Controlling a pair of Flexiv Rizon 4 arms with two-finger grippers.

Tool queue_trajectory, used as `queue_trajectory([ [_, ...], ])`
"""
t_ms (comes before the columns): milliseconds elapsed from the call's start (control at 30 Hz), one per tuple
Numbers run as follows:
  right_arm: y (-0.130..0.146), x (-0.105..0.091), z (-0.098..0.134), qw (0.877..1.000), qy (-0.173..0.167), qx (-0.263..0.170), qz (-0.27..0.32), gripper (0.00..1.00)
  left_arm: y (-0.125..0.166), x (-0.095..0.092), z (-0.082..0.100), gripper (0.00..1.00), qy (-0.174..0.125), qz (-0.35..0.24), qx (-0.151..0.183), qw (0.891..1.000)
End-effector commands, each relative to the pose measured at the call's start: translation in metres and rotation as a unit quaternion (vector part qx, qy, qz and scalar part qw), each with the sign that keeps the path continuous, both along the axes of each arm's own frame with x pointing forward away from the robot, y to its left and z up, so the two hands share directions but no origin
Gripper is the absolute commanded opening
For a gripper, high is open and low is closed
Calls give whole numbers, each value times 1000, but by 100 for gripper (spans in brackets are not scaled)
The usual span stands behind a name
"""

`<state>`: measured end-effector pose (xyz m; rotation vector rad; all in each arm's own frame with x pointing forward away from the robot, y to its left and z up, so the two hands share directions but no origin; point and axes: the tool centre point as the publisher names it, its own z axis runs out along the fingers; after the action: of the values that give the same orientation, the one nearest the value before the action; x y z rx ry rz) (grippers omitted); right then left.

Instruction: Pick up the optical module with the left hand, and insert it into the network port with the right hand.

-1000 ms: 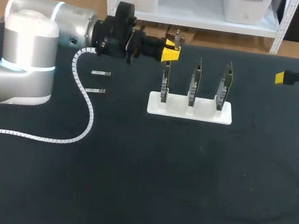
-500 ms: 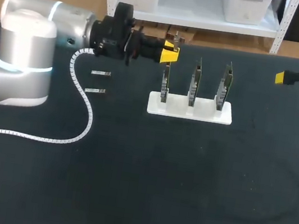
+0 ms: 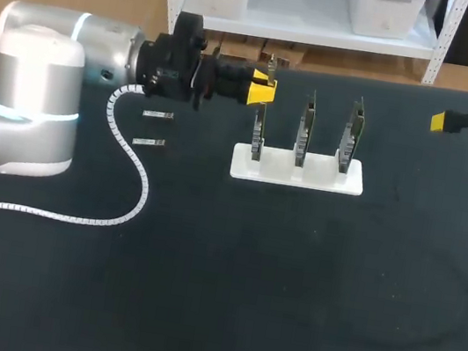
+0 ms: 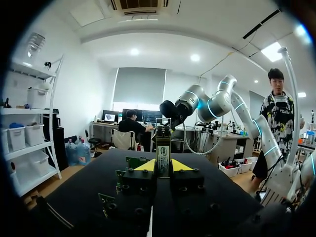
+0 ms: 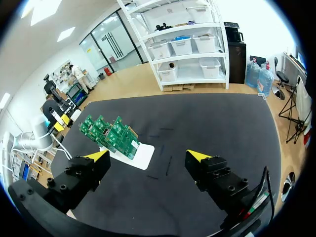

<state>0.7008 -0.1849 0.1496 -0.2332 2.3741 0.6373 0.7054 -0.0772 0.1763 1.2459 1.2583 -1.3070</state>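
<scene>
Left gripper (image 3: 262, 89), clamped on the upright optical module (image 4: 163, 153) beside the white stand (image 3: 298, 175), should present it squarely to the spread-open right gripper (image 5: 148, 156).

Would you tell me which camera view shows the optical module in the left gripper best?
The left wrist view: the optical module stands upright between the left gripper's yellow tips. The head view shows only a sliver of it; in the right wrist view it is too small to tell.

Head view looks down from behind; wrist views, seemingly opposed, share the board rack (image 3: 275, 170).
</scene>
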Motion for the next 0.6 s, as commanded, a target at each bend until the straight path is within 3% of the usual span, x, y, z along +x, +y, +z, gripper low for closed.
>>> queue_trajectory([
  [33, 0, -1, 1, 1000, 0, -1, -2, 100, 0, -1, -1, 0, -1, 3, -1, 1000],
  [600, 0, -1, 1, 1000, 0, -1, -2, 100, 2, 7, -3, 0, 8, -2, 34, 999],
])
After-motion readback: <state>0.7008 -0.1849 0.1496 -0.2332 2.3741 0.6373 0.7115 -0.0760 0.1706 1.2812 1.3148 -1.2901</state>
